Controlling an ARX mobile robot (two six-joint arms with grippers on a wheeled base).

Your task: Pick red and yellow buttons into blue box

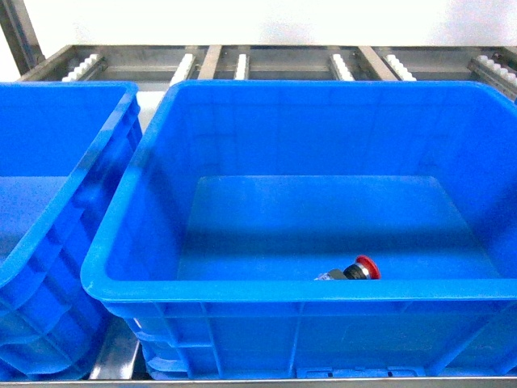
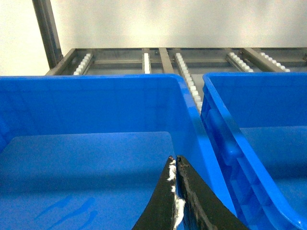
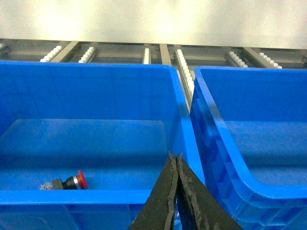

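The red button (image 1: 361,268) lies on its side on the floor of the middle blue box (image 1: 283,289), close to the near wall; the right wrist view shows the button (image 3: 72,181) behind the blue box's front rim (image 3: 72,196). The yellow button is out of view. My left gripper (image 2: 174,159) is shut and holds nothing, hanging over the right part of a neighbouring blue crate (image 2: 96,81). My right gripper (image 3: 175,155) is shut and empty too, at the near right corner of the box with the red button. Neither gripper shows in the head view.
A second blue crate (image 1: 56,186) stands to the left of the middle box, and another (image 3: 225,139) stands to its right. Behind them run metal rails with white rollers (image 1: 242,65) and a white wall. The crates sit close together with narrow gaps.
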